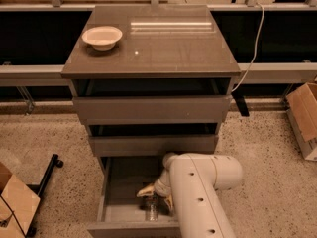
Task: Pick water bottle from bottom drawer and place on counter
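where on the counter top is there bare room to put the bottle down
The counter is bare across its middle, right side and front edge; only the white bowl sits midway along its left side. The tight spot is the bottom drawer: the hand is down inside it over the water bottle, with the arm filling its right side.

Tool [156, 197] at water bottle [152, 211] in bottom drawer [120, 182]
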Robot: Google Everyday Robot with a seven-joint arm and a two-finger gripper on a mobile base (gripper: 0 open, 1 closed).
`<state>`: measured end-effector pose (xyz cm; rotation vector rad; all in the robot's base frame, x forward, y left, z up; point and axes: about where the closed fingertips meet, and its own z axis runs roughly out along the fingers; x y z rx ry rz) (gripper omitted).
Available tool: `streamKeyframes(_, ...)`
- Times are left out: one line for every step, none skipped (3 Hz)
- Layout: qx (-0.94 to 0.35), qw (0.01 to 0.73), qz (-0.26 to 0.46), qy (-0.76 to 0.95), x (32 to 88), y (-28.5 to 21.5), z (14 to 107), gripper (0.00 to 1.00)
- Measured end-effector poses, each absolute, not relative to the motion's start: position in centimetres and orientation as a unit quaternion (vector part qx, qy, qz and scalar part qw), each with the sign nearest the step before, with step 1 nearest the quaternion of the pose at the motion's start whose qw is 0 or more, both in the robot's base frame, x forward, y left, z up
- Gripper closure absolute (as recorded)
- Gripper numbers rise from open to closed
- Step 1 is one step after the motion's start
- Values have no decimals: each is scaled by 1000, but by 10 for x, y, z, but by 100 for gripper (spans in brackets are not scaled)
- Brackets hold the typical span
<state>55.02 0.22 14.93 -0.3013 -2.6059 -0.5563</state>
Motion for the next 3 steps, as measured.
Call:
streamKeyframes(-122, 253, -200, -939, 539, 7, 129, 0)
streamKeyframes(-126, 266, -191, -936, 533, 13, 118, 18)
streamKeyframes(-128, 263, -189, -938, 532, 14, 118, 42)
